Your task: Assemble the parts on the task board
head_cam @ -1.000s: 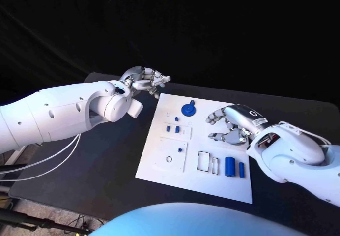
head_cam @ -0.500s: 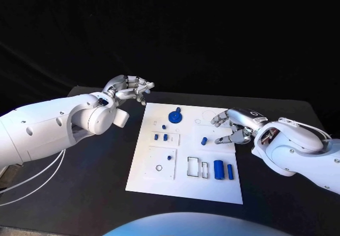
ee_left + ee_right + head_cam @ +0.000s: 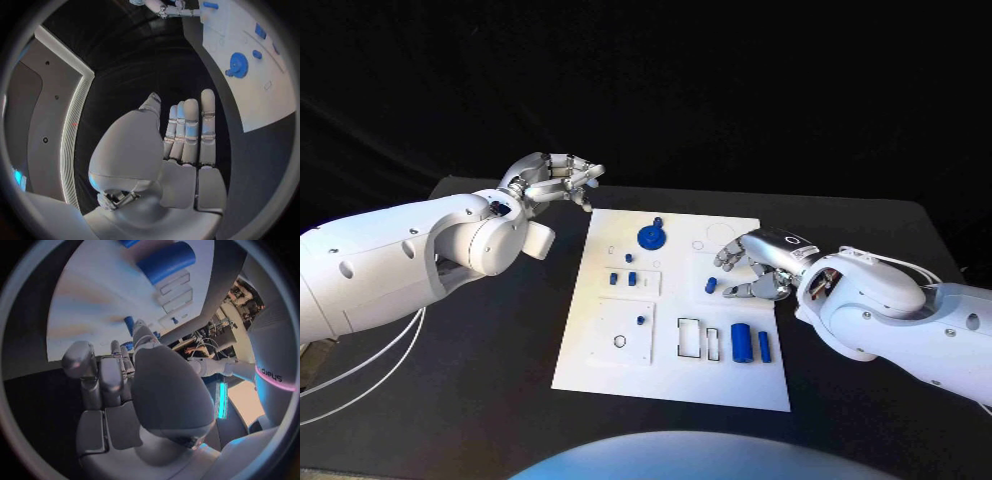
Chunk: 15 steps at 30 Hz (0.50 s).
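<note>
The white task board (image 3: 668,370) lies in the middle of the black table. On it are a blue gear (image 3: 651,236), two small blue parts (image 3: 622,279) side by side, and a tiny one (image 3: 642,320). A thick blue cylinder (image 3: 741,337) lies beside a thinner one (image 3: 764,346). My right hand (image 3: 750,265) hovers over the board's right middle, fingers apart, tips right by a small blue piece (image 3: 710,285) and gripping nothing. That piece (image 3: 129,322) sits just left of the right hand (image 3: 125,390). My left hand (image 3: 553,178) floats beyond the board's far left corner, holding nothing, its fingers (image 3: 190,130) partly curled.
Empty rectangular slots (image 3: 700,338) sit left of the cylinders, and a ring outline (image 3: 619,341) marks the board's near left. Black table (image 3: 473,350) surrounds the board on every side. The left wrist view shows the gear (image 3: 237,65) and the right hand (image 3: 169,9) far off.
The whole head view has shifted with the camera. My right hand has crept inward over the board toward the small blue piece. The left hand keeps its place.
</note>
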Motion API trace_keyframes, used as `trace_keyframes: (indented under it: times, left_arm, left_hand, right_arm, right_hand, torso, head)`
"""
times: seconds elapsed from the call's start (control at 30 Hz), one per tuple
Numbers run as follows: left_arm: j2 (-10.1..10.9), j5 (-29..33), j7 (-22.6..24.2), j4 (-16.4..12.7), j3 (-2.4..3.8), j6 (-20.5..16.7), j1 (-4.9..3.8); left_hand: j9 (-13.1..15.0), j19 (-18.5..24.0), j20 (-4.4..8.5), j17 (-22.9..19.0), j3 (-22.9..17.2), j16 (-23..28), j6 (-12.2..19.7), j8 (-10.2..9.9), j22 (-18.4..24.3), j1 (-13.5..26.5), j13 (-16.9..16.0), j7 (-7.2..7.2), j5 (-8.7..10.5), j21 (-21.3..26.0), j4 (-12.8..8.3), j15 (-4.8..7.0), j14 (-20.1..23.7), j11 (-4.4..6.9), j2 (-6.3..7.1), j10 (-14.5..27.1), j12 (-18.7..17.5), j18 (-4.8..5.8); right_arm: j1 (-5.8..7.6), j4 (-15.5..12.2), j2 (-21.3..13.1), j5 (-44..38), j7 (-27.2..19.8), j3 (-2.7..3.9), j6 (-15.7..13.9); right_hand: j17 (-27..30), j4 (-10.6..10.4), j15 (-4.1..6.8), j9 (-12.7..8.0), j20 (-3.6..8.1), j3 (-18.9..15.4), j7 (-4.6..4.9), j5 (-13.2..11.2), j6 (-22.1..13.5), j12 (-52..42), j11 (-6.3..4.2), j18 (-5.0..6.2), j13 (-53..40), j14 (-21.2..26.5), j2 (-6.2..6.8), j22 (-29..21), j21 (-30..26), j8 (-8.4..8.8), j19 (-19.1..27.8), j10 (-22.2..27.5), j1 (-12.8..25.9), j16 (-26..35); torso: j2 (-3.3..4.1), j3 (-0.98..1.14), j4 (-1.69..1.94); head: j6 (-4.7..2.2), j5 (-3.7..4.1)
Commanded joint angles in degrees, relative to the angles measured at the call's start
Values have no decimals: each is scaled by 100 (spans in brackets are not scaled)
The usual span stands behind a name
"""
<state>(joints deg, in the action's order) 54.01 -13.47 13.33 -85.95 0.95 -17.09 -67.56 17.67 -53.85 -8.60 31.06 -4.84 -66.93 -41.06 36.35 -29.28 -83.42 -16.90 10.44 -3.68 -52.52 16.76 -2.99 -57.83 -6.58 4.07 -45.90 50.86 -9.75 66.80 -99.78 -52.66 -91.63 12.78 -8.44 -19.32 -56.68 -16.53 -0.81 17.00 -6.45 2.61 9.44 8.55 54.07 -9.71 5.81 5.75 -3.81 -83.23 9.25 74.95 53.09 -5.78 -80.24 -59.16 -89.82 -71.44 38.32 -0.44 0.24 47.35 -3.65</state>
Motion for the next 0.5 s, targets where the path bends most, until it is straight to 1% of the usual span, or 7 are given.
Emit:
trace_keyframes:
  times: [0.03,0.2,0.3,0.37,0.5]
  left_arm:
    - [3,103,107,-3,3,89,-1]
    - [5,110,101,-7,3,92,-1]
    - [6,119,97,-11,3,96,-1]
    - [8,123,92,-13,3,93,-1]
    - [13,127,83,-15,3,92,-2]
  left_hand:
    - [-10,9,-20,-13,-39,45,26,-16,14,-52,11,28,-5,29,-11,-5,47,-15,20,-35,-34,-85]
    - [-21,1,-21,-31,-61,74,26,-16,36,-55,26,31,-7,61,-9,-7,51,-17,13,-38,-36,-85]
    - [-40,-18,-20,-56,-126,110,25,-15,70,-88,51,30,-11,107,-13,-5,48,-15,-23,-40,-42,-86]
    - [-46,-26,-20,-63,-148,120,25,-16,80,-100,60,30,-10,121,-14,-5,46,-15,-31,-40,-44,-86]
    - [-57,-40,-18,-75,-184,136,26,-17,96,-119,74,32,-9,142,-14,-4,41,-15,-38,-40,-48,-86]
  right_arm:
    - [-38,17,62,-128,-84,-2,-31]
    - [-113,84,161,-139,-109,-5,-33]
    - [-154,116,214,-139,-113,-7,-37]
    - [-171,133,244,-141,-109,-7,-41]
    - [-191,175,294,-152,-88,-7,-25]
  right_hand:
    - [-34,2,4,-12,6,93,-5,37,81,-12,0,48,9,-29,-66,237,55,-34,-46,-72,2,-45]
    - [-104,-2,7,-40,13,287,3,37,206,8,-1,28,11,-51,-110,287,169,-52,-88,-199,-16,-105]
    - [-146,-4,9,-56,16,400,3,30,290,27,-5,19,11,-62,-117,312,223,-67,-107,-269,-7,-140]
    - [-147,-3,10,-59,16,419,0,29,297,32,-6,18,12,-63,-118,314,225,-66,-108,-276,-7,-143]
    - [-151,-9,14,-78,19,519,-8,22,340,59,-12,16,13,-63,-132,326,242,-65,-114,-311,13,-154]
  torso:
    - [-6,-7,-3]
    - [-5,-11,2]
    - [-1,-11,6]
    - [-3,-8,5]
    - [-5,-11,7]
  head:
    - [-2,17]
    - [-4,30]
    - [-4,31]
    - [0,23]
    - [3,20]
